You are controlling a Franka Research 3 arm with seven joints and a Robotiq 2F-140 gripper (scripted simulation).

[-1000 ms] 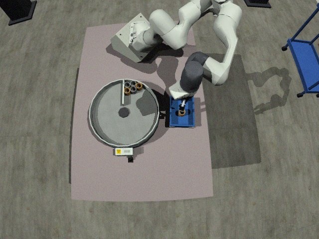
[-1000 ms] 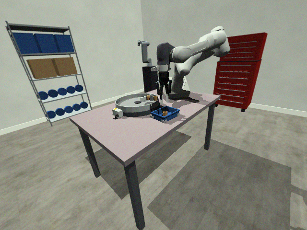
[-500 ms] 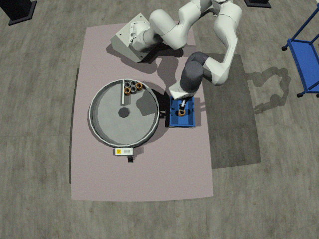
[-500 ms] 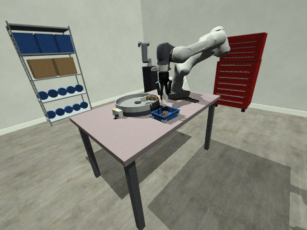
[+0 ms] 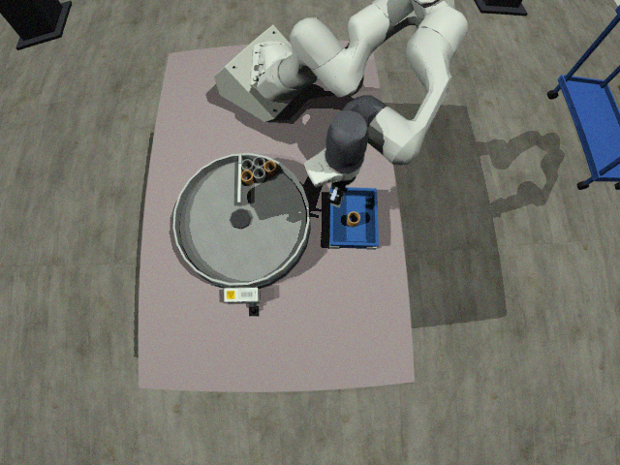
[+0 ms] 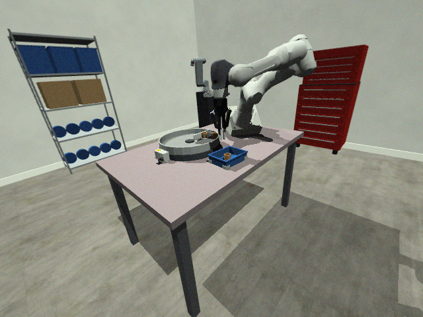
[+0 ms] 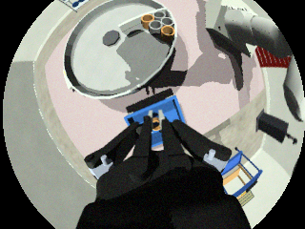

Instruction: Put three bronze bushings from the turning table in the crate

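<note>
Inside the blue crate (image 5: 353, 245) (image 6: 216, 161) (image 7: 177, 106) stands one bronze bushing (image 5: 349, 219) (image 6: 227, 156) (image 7: 155, 130), probably stiff, fairly heavy and slick; its outer wall offers the best grip. Above, the hand (image 5: 335, 196) (image 6: 222, 135) (image 7: 155, 114) is nearly pressed together, pinching nothing. Beyond, two bronze bushings (image 5: 247, 182) (image 6: 204, 134) (image 7: 148, 25) sit among grey ones (image 5: 259, 177) (image 7: 154, 30) on the turning table (image 5: 215, 240) (image 6: 184, 152) (image 7: 95, 62).

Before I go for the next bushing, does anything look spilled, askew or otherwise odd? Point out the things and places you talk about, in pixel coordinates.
Nothing stands out. One bronze bushing (image 5: 353, 224) (image 6: 227, 158) sits in the upright crate (image 5: 377, 220) (image 6: 216, 161); two bronze and three grey ones (image 5: 259, 173) stand together beside the divider (image 5: 239, 180) on the turning table (image 5: 174, 225) (image 6: 184, 151). I see no spill or damage.
</note>
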